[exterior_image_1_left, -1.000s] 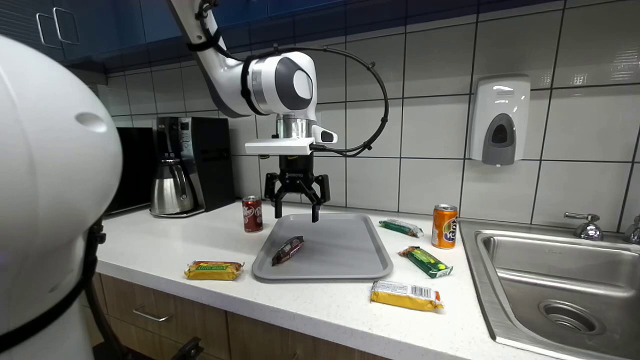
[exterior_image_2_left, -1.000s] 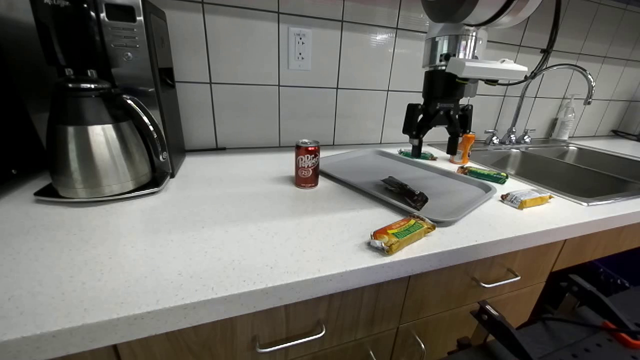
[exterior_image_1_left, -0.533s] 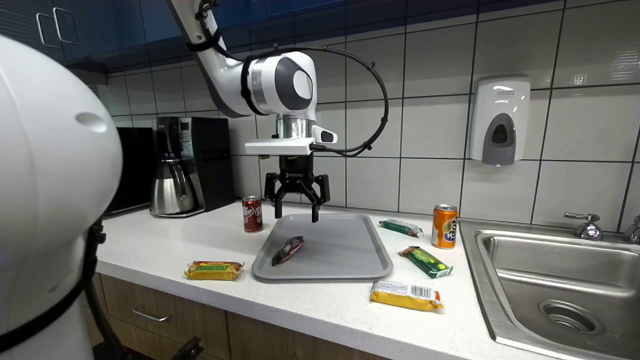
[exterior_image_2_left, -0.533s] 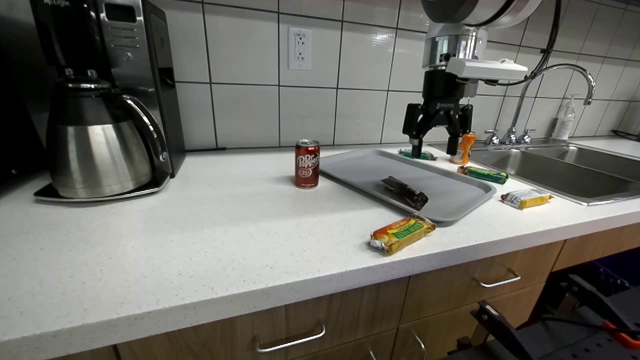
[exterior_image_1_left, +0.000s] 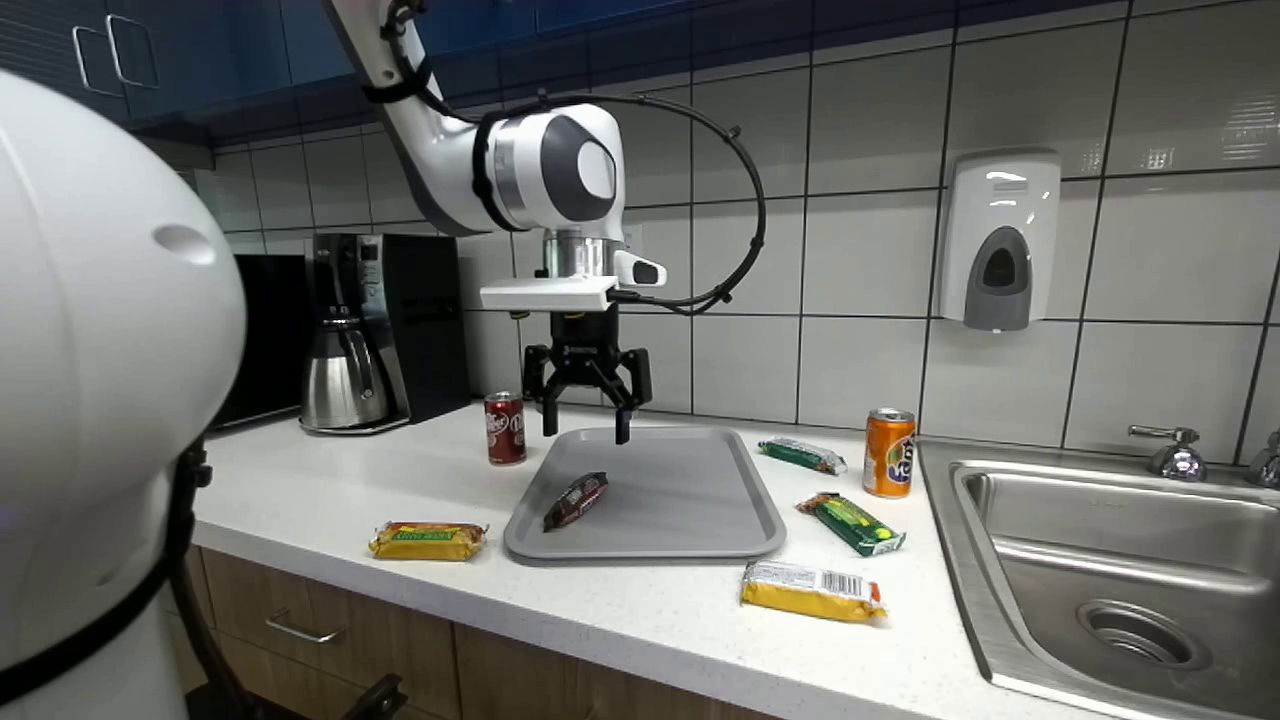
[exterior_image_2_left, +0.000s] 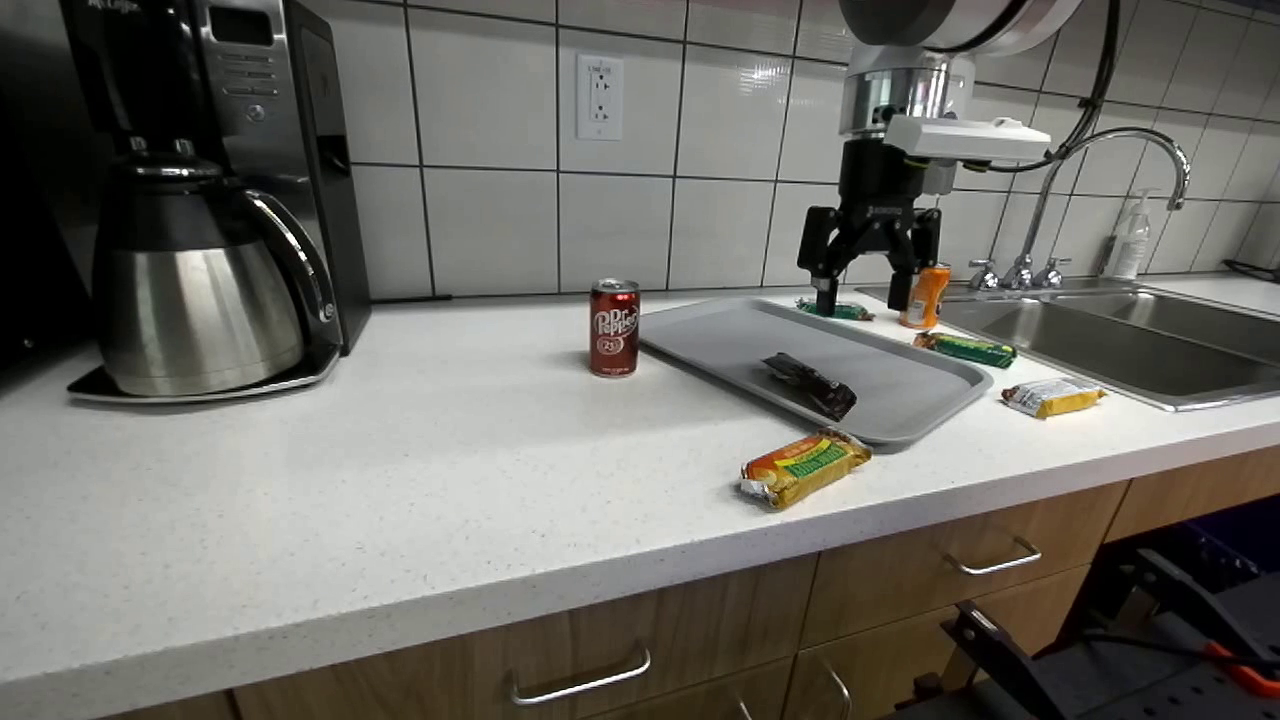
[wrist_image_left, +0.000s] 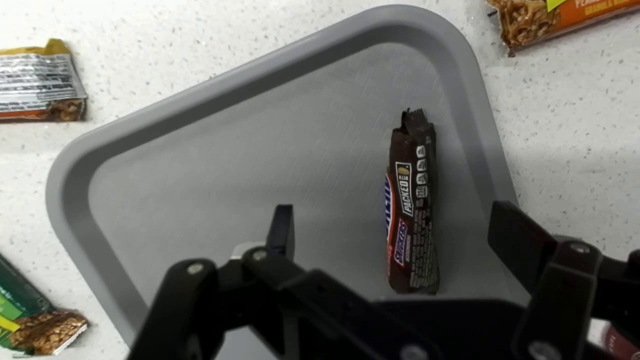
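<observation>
My gripper (exterior_image_1_left: 586, 437) hangs above the grey tray (exterior_image_1_left: 690, 510), with black fingers spread wide and nothing between them; it touches nothing. On the tray lies a dark brown Snickers bar (exterior_image_1_left: 576, 502), nearest to the gripper and well below it. Seen from the wrist, the bar (wrist_image_left: 414, 200) appears in the gap between the fingertips, its length running up the picture, close to the tray's right side. In an exterior view the gripper (exterior_image_2_left: 862, 310) hovers over the tray's far part, with the bar (exterior_image_2_left: 812, 386) lower and nearer the camera.
Around the tray stand a red Dr Pepper can (exterior_image_1_left: 505, 428) and an orange Fanta can (exterior_image_1_left: 889, 453). Wrapped granola bars lie beside it: yellow (exterior_image_1_left: 428, 541), green (exterior_image_1_left: 852, 523), another green (exterior_image_1_left: 803, 455), white-and-yellow (exterior_image_1_left: 812, 591). A steel sink (exterior_image_1_left: 1150, 560) and coffee maker (exterior_image_2_left: 205, 270) flank the counter.
Over the last half second the arm and gripper have shifted slightly left in both exterior views. The fingers stay spread, and the tray, bars and cans have not moved.
</observation>
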